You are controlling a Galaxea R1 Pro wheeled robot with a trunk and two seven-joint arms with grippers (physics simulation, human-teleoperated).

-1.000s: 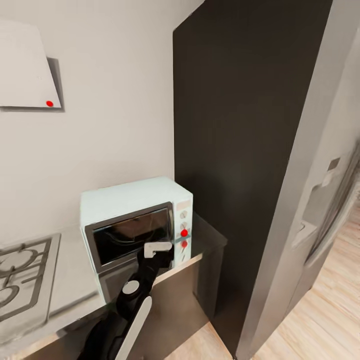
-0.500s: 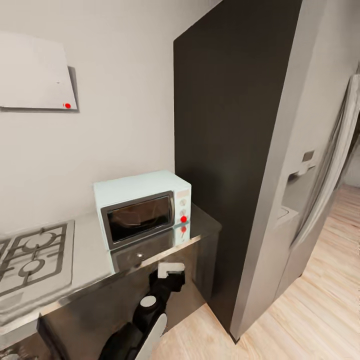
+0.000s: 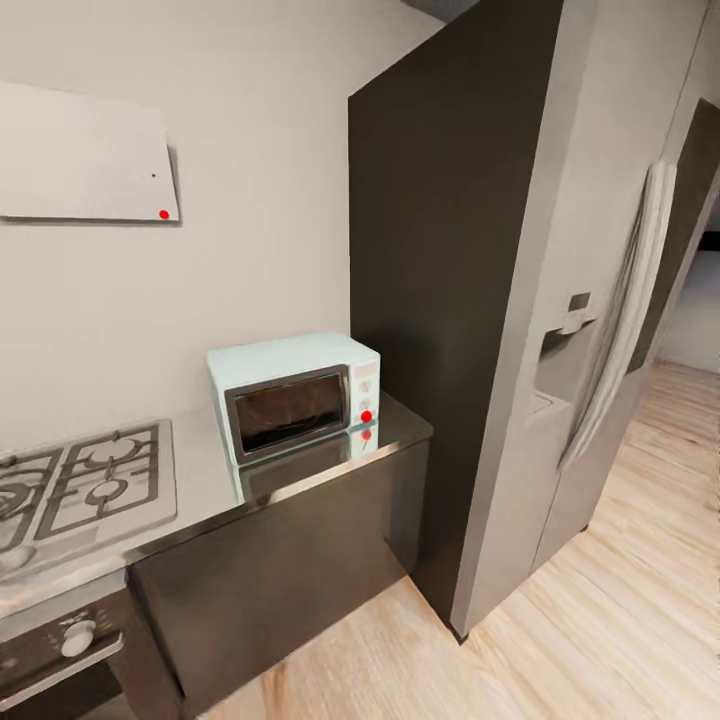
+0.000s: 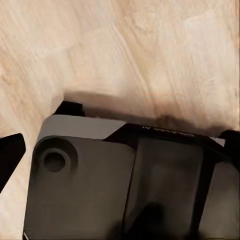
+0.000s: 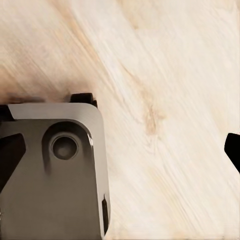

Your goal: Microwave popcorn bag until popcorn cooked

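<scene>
The microwave (image 3: pixel 293 396) stands with its door closed on the tabletop (image 3: pixel 205 480), at the right end, between the gas hob (image 3: pixel 85 485) on the left and a tall dark-sided fridge (image 3: pixel 440 300) on the right. Both wrist views look down on the wood floor (image 5: pixel 165 75) and the robot's grey base (image 4: pixel 100 185) (only dark finger tips show at the picture edges), so I cannot tell if either end effector is released or clenched.

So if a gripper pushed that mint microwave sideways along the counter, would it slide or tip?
Probably slide. The microwave is a squat box, wider than tall, resting flat on the countertop, so tipping seems unlikely. The glossy countertop mirrors its front, hinting at low friction. It likely weighs enough to resist a light nudge, and the dark-sided fridge close beside it leaves little room that way.
</scene>
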